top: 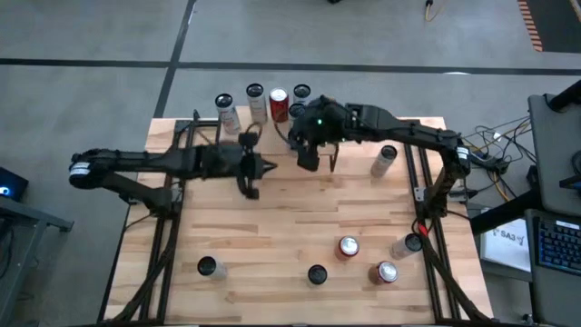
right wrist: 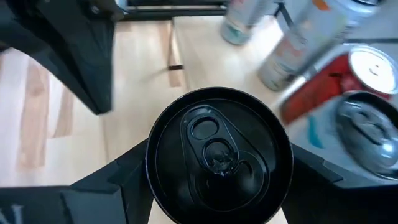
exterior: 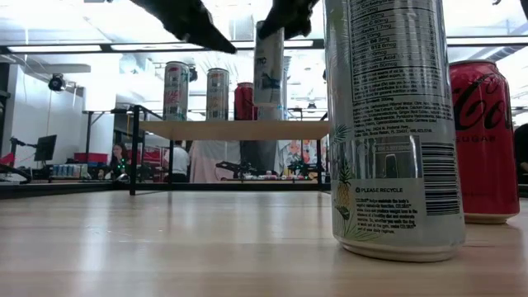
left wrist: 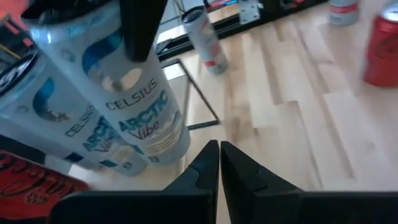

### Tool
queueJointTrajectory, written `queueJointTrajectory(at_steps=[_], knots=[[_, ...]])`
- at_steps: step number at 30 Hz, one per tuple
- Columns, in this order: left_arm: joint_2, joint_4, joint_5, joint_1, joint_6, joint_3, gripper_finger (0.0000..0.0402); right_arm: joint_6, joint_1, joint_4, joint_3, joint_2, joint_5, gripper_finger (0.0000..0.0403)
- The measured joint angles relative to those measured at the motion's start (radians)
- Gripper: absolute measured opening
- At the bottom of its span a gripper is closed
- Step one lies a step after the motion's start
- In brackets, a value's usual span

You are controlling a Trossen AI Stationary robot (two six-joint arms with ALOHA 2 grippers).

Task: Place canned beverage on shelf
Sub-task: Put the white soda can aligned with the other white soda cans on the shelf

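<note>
Five cans on shelf, six on table.

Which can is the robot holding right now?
Find the small shelf at the table's far edge, with cans lined up on it. The right end effector grips a tall pale Celsius can with a black lid, at the row's right end, unlike the silver-lidded red can.

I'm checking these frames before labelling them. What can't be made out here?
- High view: the held can is hidden under the right end effector, so whether it rests on the shelf is unclear.
- Low view: the white foreground can is cut off at the top and blocks the shelf's right end.
- Right wrist view: the cans behind the black-topped can are blurred, labels unreadable.
</note>
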Motion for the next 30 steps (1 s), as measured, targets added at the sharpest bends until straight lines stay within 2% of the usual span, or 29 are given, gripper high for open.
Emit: queueJointTrajectory(at_steps=[3, 9, 19, 24, 30], knots=[[0.037, 0.058, 0.051, 0.073, 0.008, 0.000, 0.0000, 0.013, -0.029, 0.002, -0.001, 0.000, -0.004, 0.0246], [0.106, 0.154, 0.054, 0.142, 0.027, 0.000, 0.0000, 0.060, -0.051, 0.003, -0.002, 0.000, -0.002, 0.0246], [0.160, 0.171, 0.072, 0.153, 0.034, -0.002, 0.0000, 0.096, -0.060, 0.016, -0.002, 0.051, 0.001, 0.0246], [0.161, 0.188, 0.027, 0.159, 0.033, -0.002, 0.0000, 0.114, -0.064, 0.019, -0.002, 0.056, 0.003, 0.0246], [0.170, 0.212, 0.022, 0.173, 0.029, -0.002, 0.0000, 0.129, -0.067, 0.017, -0.002, 0.057, 0.036, 0.0246]])
